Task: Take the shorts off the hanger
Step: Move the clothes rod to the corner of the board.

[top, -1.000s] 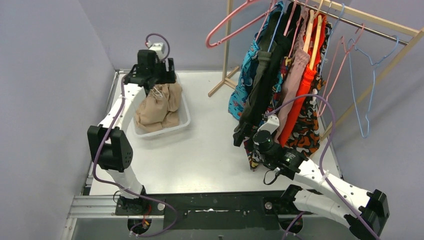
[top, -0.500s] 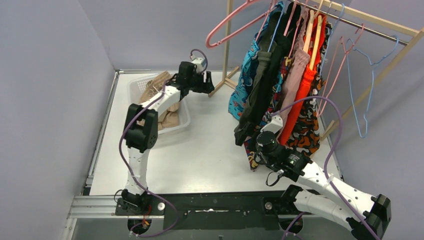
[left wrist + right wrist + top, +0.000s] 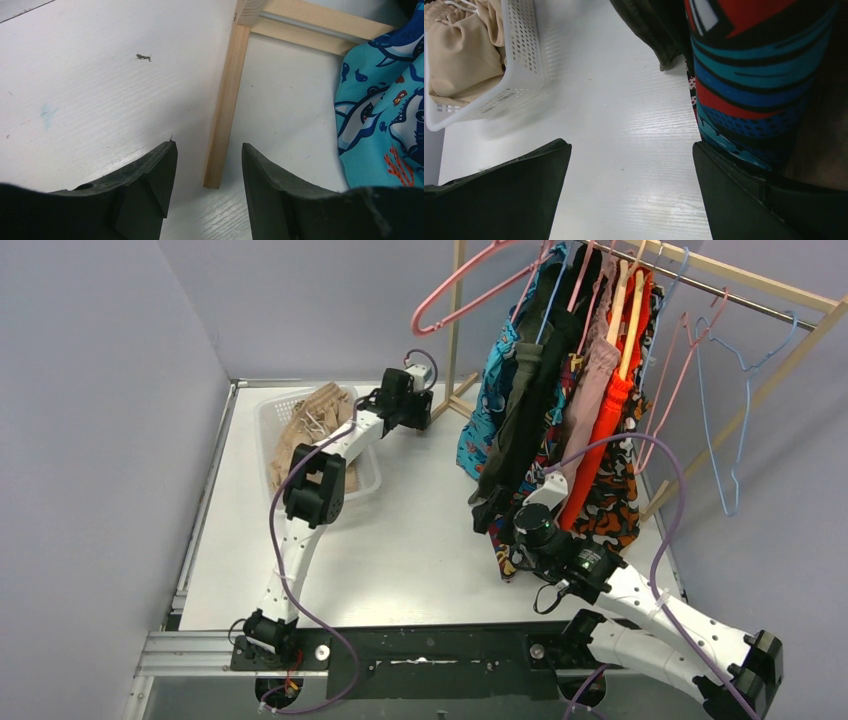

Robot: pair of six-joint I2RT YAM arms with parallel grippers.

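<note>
Hanging from the rack (image 3: 455, 330), the shorts (image 3: 560, 390) crowd the tabletop's (image 3: 420, 530) far right; a tan pair (image 3: 310, 425) lies in the basket (image 3: 268, 410). Left tool (image 3: 209, 147) gapes empty near the rack's foot; right tool (image 3: 631, 145) is spread wide by the comic-print hem (image 3: 744, 90).

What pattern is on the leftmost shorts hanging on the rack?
The shorts are teal with a shark print, clearest in the left wrist view.
</note>
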